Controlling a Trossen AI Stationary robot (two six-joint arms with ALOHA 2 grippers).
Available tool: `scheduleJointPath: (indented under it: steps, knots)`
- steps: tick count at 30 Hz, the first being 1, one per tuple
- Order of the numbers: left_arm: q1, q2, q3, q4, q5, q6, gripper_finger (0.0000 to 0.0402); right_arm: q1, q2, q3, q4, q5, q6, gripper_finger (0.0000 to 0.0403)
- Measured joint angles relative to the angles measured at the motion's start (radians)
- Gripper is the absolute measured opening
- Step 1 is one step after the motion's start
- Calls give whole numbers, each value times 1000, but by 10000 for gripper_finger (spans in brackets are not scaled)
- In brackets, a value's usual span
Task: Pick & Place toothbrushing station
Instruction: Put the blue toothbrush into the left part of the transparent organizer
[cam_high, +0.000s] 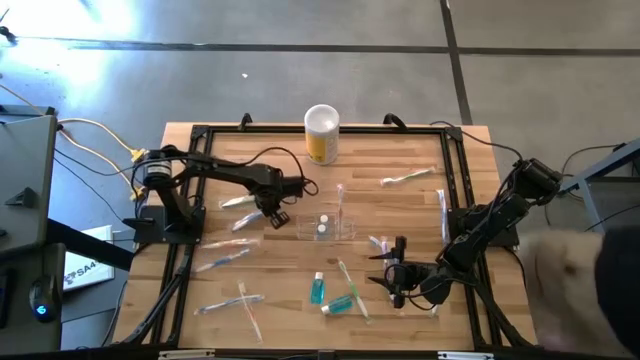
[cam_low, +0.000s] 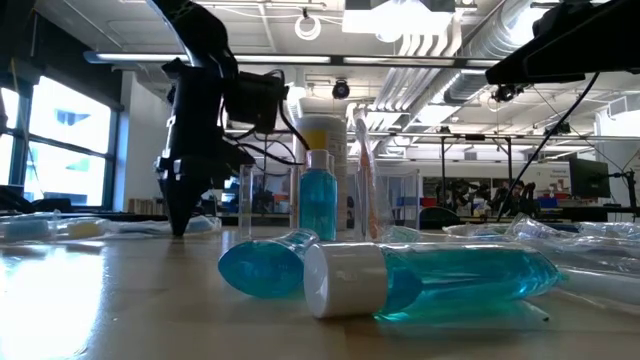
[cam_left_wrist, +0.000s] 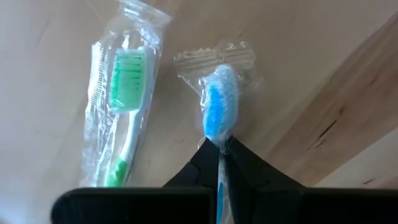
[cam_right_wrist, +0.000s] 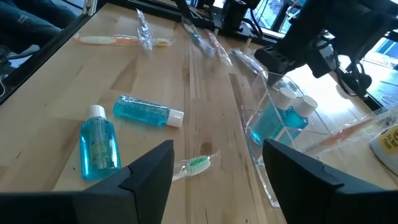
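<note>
— Looking down from above, where is the left gripper?

— Low over the table, just left of the clear holder. Its fingers are pinched shut on a wrapped blue toothbrush, the blue head sticking out past the tips. A wrapped green toothbrush lies just beside it on the wood.

— And the holder itself?

— Near the table's middle, in front of the yellow canister. In the high view two white caps show inside it; the right wrist view shows them as two teal bottles standing in the clear box.

— What about the right gripper?

— It sits toward the near right part of the table, fingers spread wide apart and holding nothing. Between them, on the wood, lies a small wrapped brush with a green head.

— Any tubes outside the holder?

— Two. One teal bottle and one teal tube lie near the front edge, in front of the holder and left of the right gripper. In the low view the lying tube fills the foreground, white cap toward the camera.

— Other brushes?

— Several wrapped ones are scattered about: one at the far right, more along the left and front-left.
</note>
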Motion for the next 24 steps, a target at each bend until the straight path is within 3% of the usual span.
scheduleJointPath:
  steps: [12, 15, 20, 24]
  knots:
    - [-190, -117, 362, -264, -327, -64, 1, -1, 0, 0, 0, -20, 5, 238]
    - [-262, -167, 401, -301, -429, -106, 1, -1, 0, 0, -9, -42, 17, 238]
    - [-379, -249, 405, -171, -523, -155, 1, -1, 0, 0, -31, -73, 49, 238]
    - [-472, -265, 393, 82, -513, -30, 0, -1, 0, 0, -31, -74, 53, 238]
